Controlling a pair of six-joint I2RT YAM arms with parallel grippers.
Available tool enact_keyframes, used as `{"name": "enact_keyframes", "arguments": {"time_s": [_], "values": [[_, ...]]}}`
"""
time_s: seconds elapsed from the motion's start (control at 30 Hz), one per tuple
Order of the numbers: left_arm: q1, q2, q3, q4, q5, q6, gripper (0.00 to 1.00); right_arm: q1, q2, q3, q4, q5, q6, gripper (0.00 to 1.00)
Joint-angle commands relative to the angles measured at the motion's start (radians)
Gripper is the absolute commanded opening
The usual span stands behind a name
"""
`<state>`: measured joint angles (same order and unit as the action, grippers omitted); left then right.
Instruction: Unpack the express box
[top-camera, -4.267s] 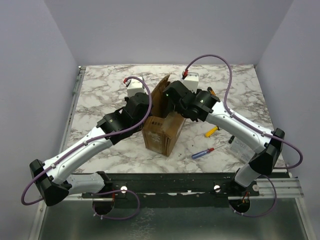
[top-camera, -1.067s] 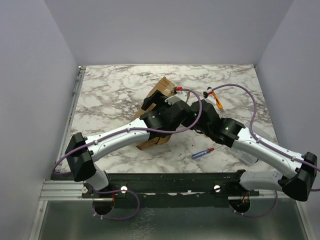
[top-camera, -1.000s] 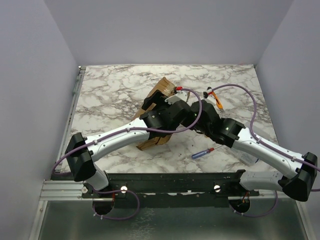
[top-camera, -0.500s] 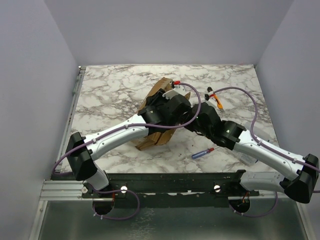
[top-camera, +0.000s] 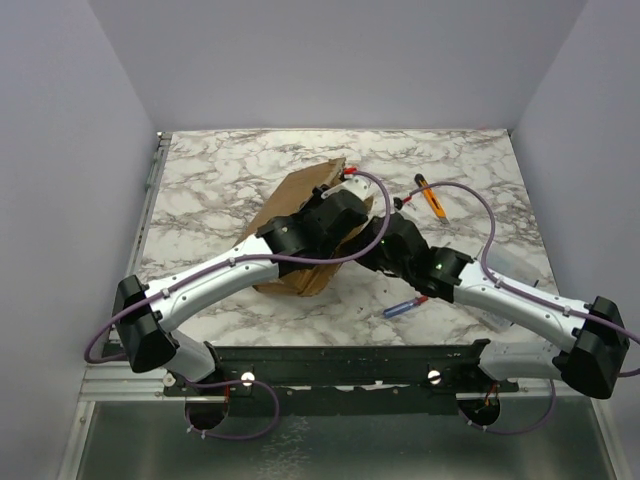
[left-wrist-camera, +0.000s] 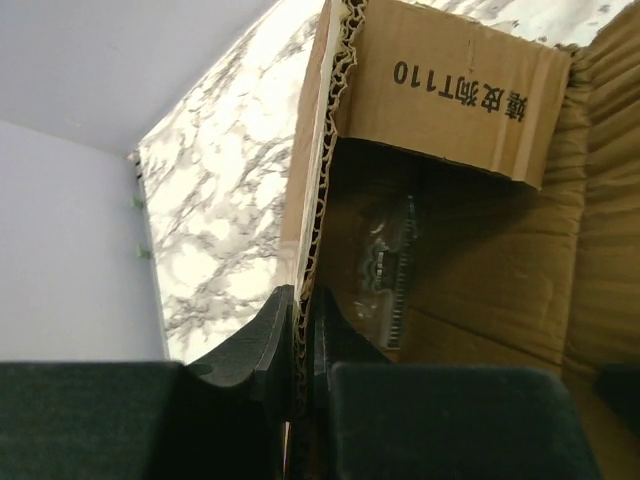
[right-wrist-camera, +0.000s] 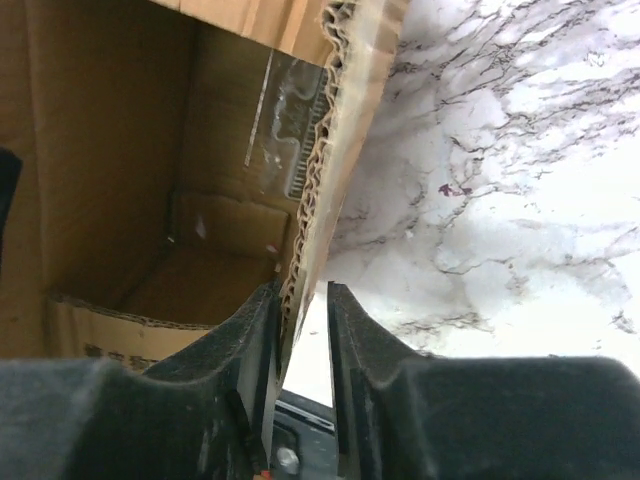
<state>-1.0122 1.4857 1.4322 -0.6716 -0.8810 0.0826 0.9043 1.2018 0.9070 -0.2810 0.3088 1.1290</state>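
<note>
The express box (top-camera: 288, 212) is a brown cardboard carton, tipped over toward the left on the marble table (top-camera: 210, 175), its open mouth facing my grippers. My left gripper (top-camera: 343, 203) is shut on the edge of one box wall, which the left wrist view (left-wrist-camera: 303, 325) shows pinched between the fingers. My right gripper (top-camera: 383, 237) is opening around the taped edge of the opposite wall (right-wrist-camera: 303, 300). Inside the box (left-wrist-camera: 500, 250) a small clear plastic case (left-wrist-camera: 390, 265) leans against the inner wall; it also shows in the right wrist view (right-wrist-camera: 300, 135).
A blue-and-red screwdriver (top-camera: 404, 305) lies on the marble just near the right arm. An orange-handled tool (top-camera: 432, 198) lies at the right rear. A printed inner flap (left-wrist-camera: 455, 85) hangs over the box mouth. The black rail (top-camera: 330, 360) runs along the near edge.
The box stood upright 4.3 s ago; it now lies tipped far over. In the last second the right gripper moved slightly left and nearer.
</note>
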Motion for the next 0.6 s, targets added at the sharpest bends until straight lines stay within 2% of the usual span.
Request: {"name": "enact_keyframes", "arguments": {"time_s": [0.0,0.17,0.23,0.33,0.47,0.57], "values": [[-0.003,-0.059,-0.114,0.094,0.148,-0.099,0.00,0.004,0.038,-0.023,0.013,-0.029,-0.148,0.37],[0.010,-0.150,-0.234,0.202,0.314,-0.147,0.00,-0.003,0.031,0.007,-0.094,0.024,-0.342,0.79],[0.027,-0.182,-0.276,0.242,0.377,-0.160,0.00,-0.004,0.004,0.024,-0.121,0.056,-0.414,0.89],[0.048,-0.210,-0.310,0.275,0.428,-0.172,0.00,-0.003,-0.038,0.053,-0.153,0.126,-0.538,0.99],[0.072,-0.223,-0.315,0.274,0.451,-0.173,0.00,-0.004,-0.082,0.070,-0.123,0.205,-0.712,1.00],[0.091,-0.247,-0.317,0.274,0.485,-0.184,0.00,-0.005,-0.100,0.049,0.007,0.214,-0.869,1.00]]}}
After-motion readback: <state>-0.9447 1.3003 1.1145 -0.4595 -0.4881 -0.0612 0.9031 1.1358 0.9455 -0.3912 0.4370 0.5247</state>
